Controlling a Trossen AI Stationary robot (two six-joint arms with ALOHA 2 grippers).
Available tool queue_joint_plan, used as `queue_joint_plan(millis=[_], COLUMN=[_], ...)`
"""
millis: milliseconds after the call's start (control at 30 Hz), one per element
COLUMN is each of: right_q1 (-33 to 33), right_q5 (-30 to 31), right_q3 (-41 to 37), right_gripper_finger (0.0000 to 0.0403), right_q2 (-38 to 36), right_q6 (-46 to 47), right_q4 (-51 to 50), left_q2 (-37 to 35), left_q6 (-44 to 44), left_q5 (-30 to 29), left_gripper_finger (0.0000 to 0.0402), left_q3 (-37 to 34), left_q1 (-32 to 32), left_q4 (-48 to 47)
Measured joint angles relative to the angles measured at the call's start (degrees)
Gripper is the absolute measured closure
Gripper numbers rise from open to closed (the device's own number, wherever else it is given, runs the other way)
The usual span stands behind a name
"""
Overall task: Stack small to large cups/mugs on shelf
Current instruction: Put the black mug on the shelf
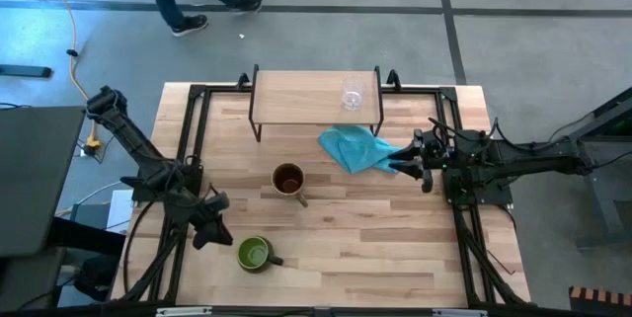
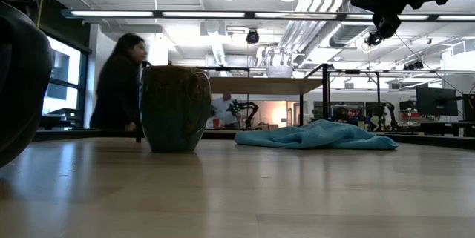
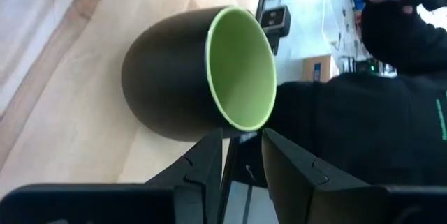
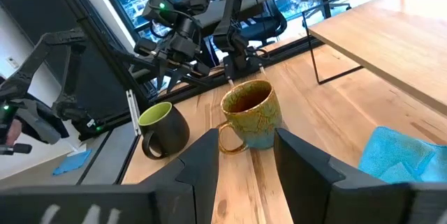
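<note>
1. High view: the small clear glass cup stands on the shelf, at the end nearer the right arm.
2. The tan-brown mug sits on the table between the two grippers, off the shelf; a blue cloth lies between it and the right gripper.
3. The dark mug with green inside stands just beside the left gripper, directly ahead of its fingers.
4. The left gripper's fingers stand partly apart, clasping nothing.
5. The right gripper hovers with its fingers spread, empty, at the cloth's edge.
</note>
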Motion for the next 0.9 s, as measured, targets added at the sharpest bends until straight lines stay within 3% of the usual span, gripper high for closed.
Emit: queue_joint_plan(millis=[133, 900], right_q1=[0.0, 0.0], right_q5=[0.0, 1.1], right_q3=[0.0, 0.0], right_gripper_finger=[0.0275, 0.0275], right_q2=[0.0, 0.1], right_q6=[0.0, -0.1], right_q4=[0.0, -0.2], left_q2=[0.0, 0.0], left_q6=[-2.2, -10.9], left_q5=[-2.5, -2.8], left_gripper_finger=[0.0312, 0.0311], left_q3=[0.0, 0.0], left_q1=[-1.1, -1.0], left_q4=[-0.3, -1.4])
